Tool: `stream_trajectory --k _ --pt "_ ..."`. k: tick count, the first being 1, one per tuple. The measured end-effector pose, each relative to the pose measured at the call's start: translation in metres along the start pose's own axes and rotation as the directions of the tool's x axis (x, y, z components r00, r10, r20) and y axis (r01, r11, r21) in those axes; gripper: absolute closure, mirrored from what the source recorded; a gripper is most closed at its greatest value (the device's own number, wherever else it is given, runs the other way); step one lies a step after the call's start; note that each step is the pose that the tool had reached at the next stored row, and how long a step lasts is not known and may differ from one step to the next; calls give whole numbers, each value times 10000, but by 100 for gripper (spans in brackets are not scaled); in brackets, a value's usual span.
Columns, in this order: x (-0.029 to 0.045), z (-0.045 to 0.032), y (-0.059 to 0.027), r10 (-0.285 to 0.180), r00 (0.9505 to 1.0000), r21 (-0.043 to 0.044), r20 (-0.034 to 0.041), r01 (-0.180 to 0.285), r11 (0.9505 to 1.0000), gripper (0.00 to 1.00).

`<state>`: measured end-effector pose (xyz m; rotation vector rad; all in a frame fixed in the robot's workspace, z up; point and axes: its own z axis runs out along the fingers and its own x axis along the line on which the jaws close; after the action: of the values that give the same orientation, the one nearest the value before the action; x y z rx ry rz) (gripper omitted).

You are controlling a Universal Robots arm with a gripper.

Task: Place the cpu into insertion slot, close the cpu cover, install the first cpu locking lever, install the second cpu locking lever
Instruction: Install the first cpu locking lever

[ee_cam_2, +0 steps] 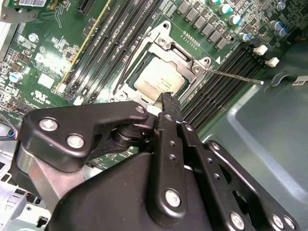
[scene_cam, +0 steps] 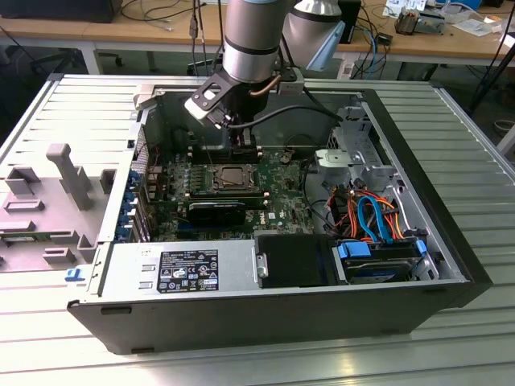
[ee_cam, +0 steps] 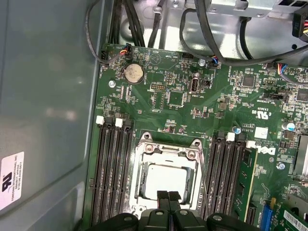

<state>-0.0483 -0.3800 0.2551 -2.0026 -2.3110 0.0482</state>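
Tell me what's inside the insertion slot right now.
The cpu lies inside the insertion slot, its silver top showing through the cpu cover's window. The hand hides one edge of it, and whatever is under the cpu is covered.

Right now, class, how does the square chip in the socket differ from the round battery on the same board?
The chip is square; the battery is round. The chip looks clearly larger than the battery. A metal cover frames the chip, while the battery sits in the open near the board's edge. The gripper hangs at the chip, well away from the battery. Both have dull silver tops and lie flat.
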Motion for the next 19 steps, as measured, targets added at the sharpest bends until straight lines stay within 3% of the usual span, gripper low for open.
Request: stream_trajectory --k 19 --pt "0 0 0 -970 9953 45 74 970 9953 89"
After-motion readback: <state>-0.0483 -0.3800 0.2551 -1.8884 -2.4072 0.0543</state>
